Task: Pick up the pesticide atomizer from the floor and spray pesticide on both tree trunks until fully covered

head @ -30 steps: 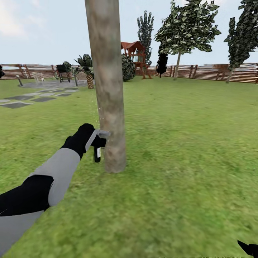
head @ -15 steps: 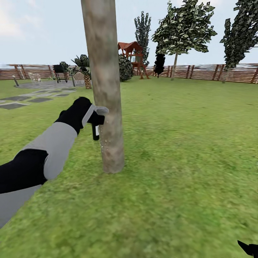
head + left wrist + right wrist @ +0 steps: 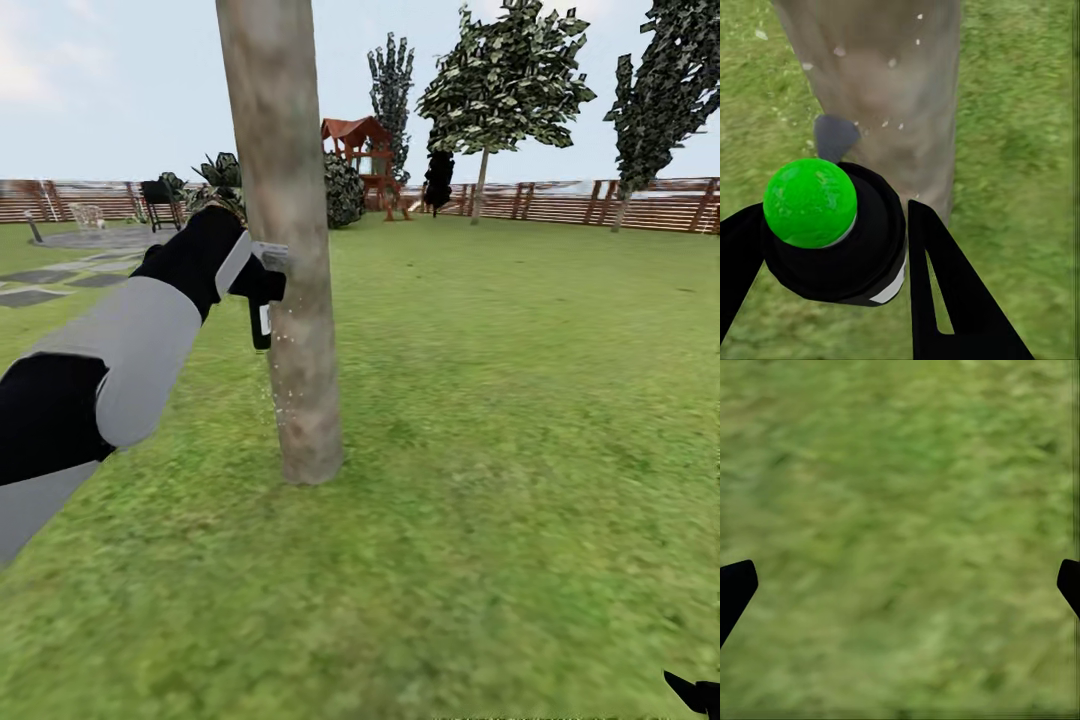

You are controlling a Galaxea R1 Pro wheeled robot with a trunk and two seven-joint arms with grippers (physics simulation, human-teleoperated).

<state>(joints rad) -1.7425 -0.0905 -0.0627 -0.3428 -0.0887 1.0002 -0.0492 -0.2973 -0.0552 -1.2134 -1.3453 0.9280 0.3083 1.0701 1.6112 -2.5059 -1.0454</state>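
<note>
Head view: left gripper (image 3: 262,272) gripping atomizer (image 3: 260,322)

Flat, even daylight with barely any shadows; the grass (image 3: 900,510) looks soft, perhaps blurred.

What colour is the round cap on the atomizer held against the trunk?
Bright green, on a black atomizer body; the left wrist view shows it best.
</note>
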